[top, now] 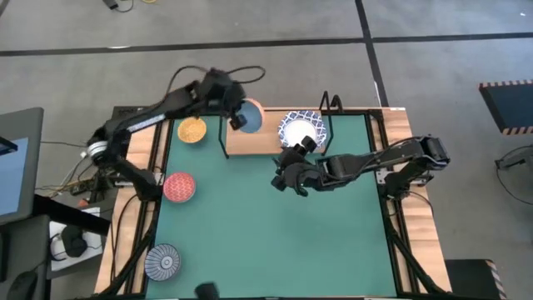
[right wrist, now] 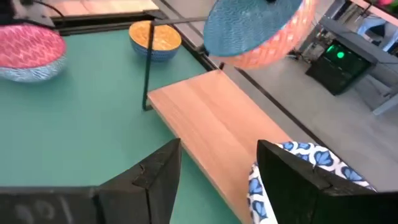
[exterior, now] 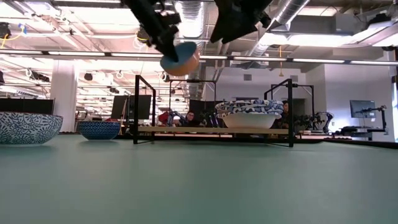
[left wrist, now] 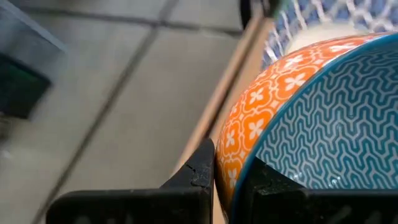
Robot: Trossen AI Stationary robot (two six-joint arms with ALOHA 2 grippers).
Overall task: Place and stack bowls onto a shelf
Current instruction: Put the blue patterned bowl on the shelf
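My left gripper [top: 236, 121] is shut on a light blue bowl with an orange outside [top: 247, 115], above the left part of the light-wood shelf [top: 254, 142]. The bowl also shows in the low view [exterior: 180, 60] and the right wrist view [right wrist: 255, 31]. A stack of white bowls with blue lattice rims [top: 300, 127] stands on the shelf's right part. My right gripper [top: 293, 156] is open and empty over the green mat, just in front of the stack. The orange-yellow bowl [top: 192, 130], red bowl [top: 179, 187] and grey-blue ribbed bowl [top: 162, 262] rest on the mat at the left. My left gripper pinches the light blue bowl's rim [left wrist: 239, 168], one finger on the orange outside [left wrist: 198, 171] and one inside the hollow [left wrist: 270, 186]. The fingers slant down from above. The bowl is tilted and lifted clear above the shelf board [exterior: 180, 60].
The shelf's thin black wire frame [top: 225, 137] rises at both ends of the board [exterior: 135, 109]. The board's left and middle parts [right wrist: 211, 118] are bare wood. The table's wooden border [top: 133, 217] and black rails run along the mat's sides.
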